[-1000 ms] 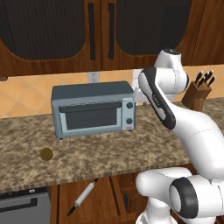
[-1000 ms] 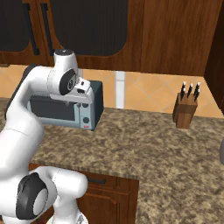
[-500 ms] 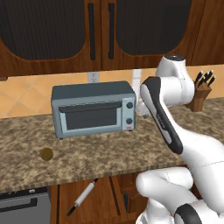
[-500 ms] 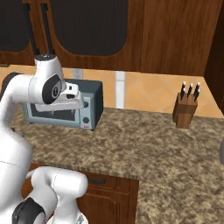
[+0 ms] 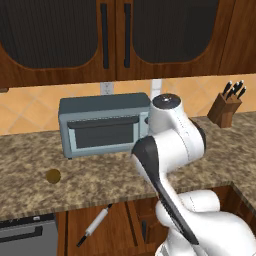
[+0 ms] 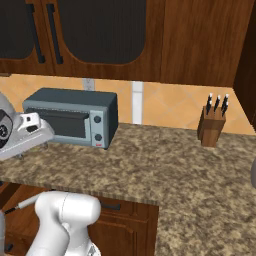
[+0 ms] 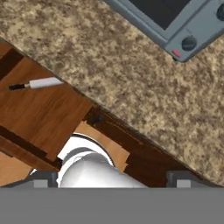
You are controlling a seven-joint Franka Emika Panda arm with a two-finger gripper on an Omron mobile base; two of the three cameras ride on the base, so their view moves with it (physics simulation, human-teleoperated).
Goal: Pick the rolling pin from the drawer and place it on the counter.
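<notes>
The rolling pin (image 5: 95,227) lies at a slant on the wooden floor of the open drawer (image 5: 120,225) below the counter's front edge, pale with thin black handles. The hand view shows the rolling pin (image 7: 41,83) at the upper left, far from my gripper (image 7: 113,179), whose fingertips (image 7: 43,178) stand wide apart, open and holding nothing. The speckled granite counter (image 5: 100,180) runs across above the drawer. My arm folds down over the counter's front edge, right of the drawer, and hides the hand in the left base view.
A grey-blue toaster oven (image 5: 105,129) stands at the back of the counter (image 6: 165,165). A small brown ball (image 5: 53,176) sits to its front left. A knife block (image 6: 211,125) stands at the back right. A dark appliance (image 5: 27,237) is left of the drawer.
The arm has swung from the right toward the middle and folded downward over the counter's front edge. The rolling pin, toaster oven and ball have not moved.
</notes>
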